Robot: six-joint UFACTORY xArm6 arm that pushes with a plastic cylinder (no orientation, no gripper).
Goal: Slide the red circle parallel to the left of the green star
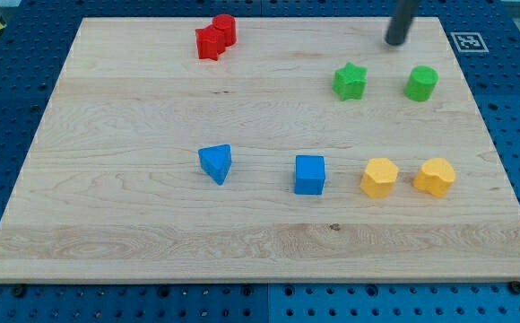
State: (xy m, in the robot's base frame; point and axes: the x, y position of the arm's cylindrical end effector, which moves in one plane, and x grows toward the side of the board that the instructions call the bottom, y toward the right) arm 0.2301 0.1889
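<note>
- My tip [394, 41], a bare rod with no claw to open, is hovering at the wooden tabletop's [134, 215] one o'clock edge.
- The red round block [225, 28] is sitting at nine o'clock from it, touching another red block [209, 43], well up-left of the green star block [350, 81].

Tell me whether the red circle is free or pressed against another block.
Pressed against another. The red circle touches a second red block at the view's top, no gap showing. My tip is far off, up-right of the green star.
</note>
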